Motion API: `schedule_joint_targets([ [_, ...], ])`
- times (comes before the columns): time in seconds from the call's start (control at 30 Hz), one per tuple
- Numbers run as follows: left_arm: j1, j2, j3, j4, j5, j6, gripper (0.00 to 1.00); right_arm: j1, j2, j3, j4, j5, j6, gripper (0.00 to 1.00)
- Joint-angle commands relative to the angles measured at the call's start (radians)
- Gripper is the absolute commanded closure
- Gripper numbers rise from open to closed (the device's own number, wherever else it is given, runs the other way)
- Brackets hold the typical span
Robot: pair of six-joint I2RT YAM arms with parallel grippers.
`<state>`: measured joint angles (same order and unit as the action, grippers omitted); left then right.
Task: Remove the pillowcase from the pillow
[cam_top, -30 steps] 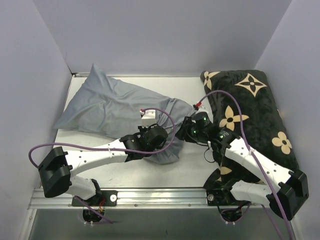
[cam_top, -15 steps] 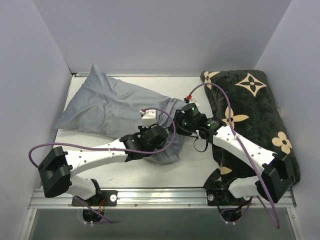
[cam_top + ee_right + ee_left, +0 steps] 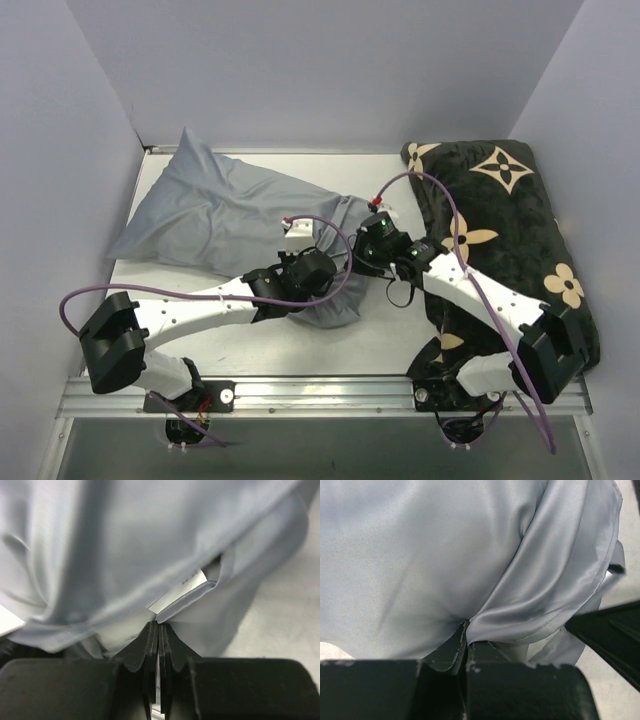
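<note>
The grey satin pillowcase (image 3: 220, 210) lies stuffed on the left of the table, its open end toward the middle. My left gripper (image 3: 322, 290) is at that end's near side, shut on a fold of the pillowcase (image 3: 420, 555) that bunches at its tips (image 3: 466, 630). My right gripper (image 3: 358, 245) reaches in from the right. It is shut (image 3: 158, 625) on the pillowcase's stitched hem (image 3: 200, 591). A sliver of the white pillow (image 3: 187, 582) shows inside the opening in the right wrist view. From above the pillow is hidden by the case.
A black plush cushion with tan flower motifs (image 3: 500, 220) fills the right side under my right arm. Pale walls close the table's left, back and right. Bare tabletop (image 3: 380, 330) shows near the front between the arms.
My right arm moved slightly at the pillowcase's open end, and its jaws closed on the hem. The left arm held still with its grip.
</note>
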<state>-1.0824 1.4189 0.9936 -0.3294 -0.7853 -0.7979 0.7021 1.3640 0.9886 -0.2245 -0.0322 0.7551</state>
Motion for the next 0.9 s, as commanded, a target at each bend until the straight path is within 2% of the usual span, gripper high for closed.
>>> schedule_joint_targets([
  [0.0, 0.012, 0.023, 0.022, 0.046, 0.02, 0.014, 1.0, 0.002, -0.084, -0.071, -0.045, 0.029, -0.003, 1.0],
  [0.27, 0.036, 0.052, 0.043, 0.047, 0.041, 0.005, 1.0, -0.021, -0.376, -0.367, -0.13, 0.014, 0.078, 1.0],
  [0.37, 0.049, 0.072, 0.059, 0.047, 0.054, 0.006, 1.0, -0.032, -0.421, -0.478, -0.128, -0.001, 0.119, 1.0],
  [0.53, 0.052, 0.097, 0.086, 0.047, 0.084, 0.005, 1.0, -0.035, -0.334, -0.587, -0.009, -0.014, 0.167, 1.0],
  [0.73, 0.05, 0.103, 0.093, 0.049, 0.127, 0.008, 1.0, -0.023, -0.109, -0.59, 0.209, -0.041, 0.139, 1.0],
  [0.87, 0.05, 0.104, 0.088, 0.053, 0.153, 0.017, 1.0, -0.019, -0.095, -0.573, 0.278, -0.061, 0.093, 1.0],
])
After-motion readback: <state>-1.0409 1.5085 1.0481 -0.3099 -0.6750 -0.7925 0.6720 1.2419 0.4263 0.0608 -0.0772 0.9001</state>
